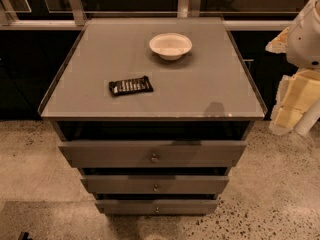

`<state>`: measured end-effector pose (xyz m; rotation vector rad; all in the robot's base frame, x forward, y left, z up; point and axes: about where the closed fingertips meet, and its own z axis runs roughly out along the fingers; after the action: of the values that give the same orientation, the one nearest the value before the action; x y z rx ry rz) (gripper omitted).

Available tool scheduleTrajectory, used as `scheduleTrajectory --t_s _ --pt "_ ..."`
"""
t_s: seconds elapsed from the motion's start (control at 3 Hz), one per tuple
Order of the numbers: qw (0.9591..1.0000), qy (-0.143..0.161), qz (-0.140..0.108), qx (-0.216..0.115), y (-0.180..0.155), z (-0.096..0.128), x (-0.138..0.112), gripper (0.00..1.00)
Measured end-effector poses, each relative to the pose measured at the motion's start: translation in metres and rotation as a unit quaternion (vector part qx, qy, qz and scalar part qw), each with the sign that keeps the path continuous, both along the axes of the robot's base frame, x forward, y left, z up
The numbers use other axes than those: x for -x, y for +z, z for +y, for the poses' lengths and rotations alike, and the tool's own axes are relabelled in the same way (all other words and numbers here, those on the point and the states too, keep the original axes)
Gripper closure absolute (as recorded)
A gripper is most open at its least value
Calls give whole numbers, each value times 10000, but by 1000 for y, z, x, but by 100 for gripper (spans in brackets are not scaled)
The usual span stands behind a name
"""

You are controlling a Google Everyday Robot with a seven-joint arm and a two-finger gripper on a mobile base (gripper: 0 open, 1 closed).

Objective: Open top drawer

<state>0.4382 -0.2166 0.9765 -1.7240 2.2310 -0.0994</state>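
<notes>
The top drawer (153, 153) is the widest of three grey drawer fronts, just under the cabinet's tabletop, with a small round metal knob (154, 158) at its centre. A dark gap shows above its front; its inside is hidden. Two narrower drawers, the middle one (155, 184) and the bottom one (156, 206), sit below it. My gripper (292, 106), cream-coloured below a white arm housing (306, 34), is at the right edge of the view, beside the cabinet's right front corner and apart from the knob. It holds nothing that I can see.
On the grey tabletop (210, 89) stand a white bowl (170, 45) at the back centre and a dark snack packet (131, 86) at the front left. Speckled floor surrounds the cabinet. Dark cabinets and metal rails run behind it.
</notes>
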Motion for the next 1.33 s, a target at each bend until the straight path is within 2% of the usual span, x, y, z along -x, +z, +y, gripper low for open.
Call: scheduleTrajectory --t_s 0.33,0.67,1.0,1.33 --pt "10000 0 0 -1 0 0 0 0" --pt "9998 -70 -44 -155 -12 0 4 0" --pt "9964 -407 -79 -734 -41 9 26 0" --pt "9845 -925 1 -1487 -96 15 50 0"
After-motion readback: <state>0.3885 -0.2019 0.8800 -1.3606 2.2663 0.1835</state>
